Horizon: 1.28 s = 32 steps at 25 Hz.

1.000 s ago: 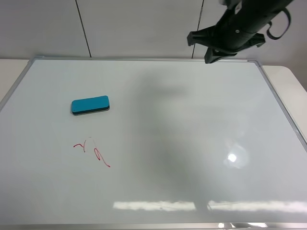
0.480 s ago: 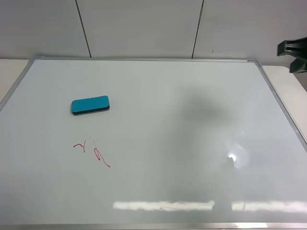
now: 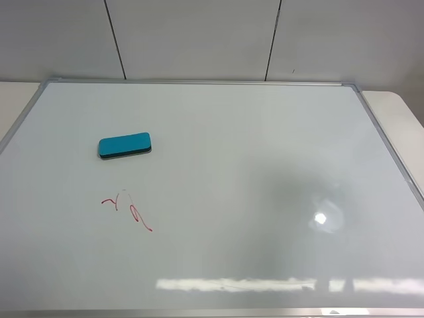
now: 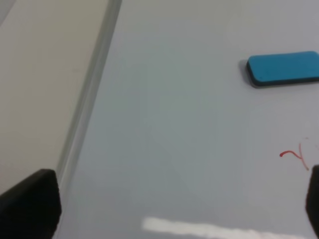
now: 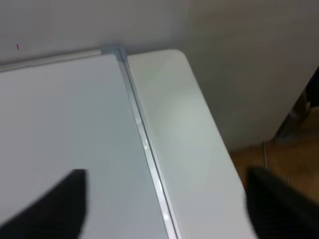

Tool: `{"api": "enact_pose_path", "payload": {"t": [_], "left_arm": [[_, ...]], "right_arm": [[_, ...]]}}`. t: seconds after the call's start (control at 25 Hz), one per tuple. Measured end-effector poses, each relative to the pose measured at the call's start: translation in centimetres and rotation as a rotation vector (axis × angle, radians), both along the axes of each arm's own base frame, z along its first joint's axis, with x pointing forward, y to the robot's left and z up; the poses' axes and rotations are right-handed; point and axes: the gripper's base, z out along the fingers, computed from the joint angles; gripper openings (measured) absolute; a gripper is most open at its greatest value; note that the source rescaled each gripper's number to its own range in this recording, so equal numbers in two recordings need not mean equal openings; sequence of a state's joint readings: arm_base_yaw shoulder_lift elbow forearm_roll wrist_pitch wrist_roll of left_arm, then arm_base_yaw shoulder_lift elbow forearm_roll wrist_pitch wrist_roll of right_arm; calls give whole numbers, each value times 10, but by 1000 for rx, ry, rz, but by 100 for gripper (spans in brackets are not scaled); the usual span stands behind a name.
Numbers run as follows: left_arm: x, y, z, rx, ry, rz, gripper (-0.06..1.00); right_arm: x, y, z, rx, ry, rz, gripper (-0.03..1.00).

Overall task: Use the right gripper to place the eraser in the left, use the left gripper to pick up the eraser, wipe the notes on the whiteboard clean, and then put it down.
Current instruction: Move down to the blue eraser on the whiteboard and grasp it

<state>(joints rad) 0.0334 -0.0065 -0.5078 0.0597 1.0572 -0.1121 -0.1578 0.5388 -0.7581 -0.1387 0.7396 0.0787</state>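
The teal-blue eraser [image 3: 124, 146] lies flat on the left part of the whiteboard [image 3: 252, 172]. The red notes [image 3: 127, 211] are a little nearer the front edge than it. Neither gripper shows in the exterior high view. In the left wrist view the left gripper [image 4: 172, 206] is open and empty above the board's left edge, well apart from the eraser [image 4: 283, 68] and the notes [image 4: 294, 155]. In the right wrist view the right gripper [image 5: 164, 209] is open and empty, above the board's far right corner [image 5: 117, 51].
The silver frame [image 3: 199, 82] runs round the board. A white table [image 5: 172, 119] shows beyond the right frame, with its edge and the floor [image 5: 294, 149] past it. A beige table surface [image 4: 45, 74] lies left of the board.
The right arm has swung right from above the board's far edge and left the exterior high view. The eraser and notes have not moved.
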Motion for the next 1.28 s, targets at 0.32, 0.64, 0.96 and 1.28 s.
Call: {"api": "enact_pose_path", "payload": {"t": [0.32, 0.64, 0.96, 1.28], "left_arm": [[0, 0, 0, 0, 0, 0, 100], [0, 0, 0, 0, 0, 0, 100], [0, 0, 0, 0, 0, 0, 100], [0, 0, 0, 0, 0, 0, 100]], "right_arm": [[-64, 10, 9, -92, -161, 20, 99], [-78, 18, -20, -138, -133, 129, 100], [-90, 22, -62, -93, -98, 175, 100], [-96, 25, -74, -36, -2, 166, 100]]}}
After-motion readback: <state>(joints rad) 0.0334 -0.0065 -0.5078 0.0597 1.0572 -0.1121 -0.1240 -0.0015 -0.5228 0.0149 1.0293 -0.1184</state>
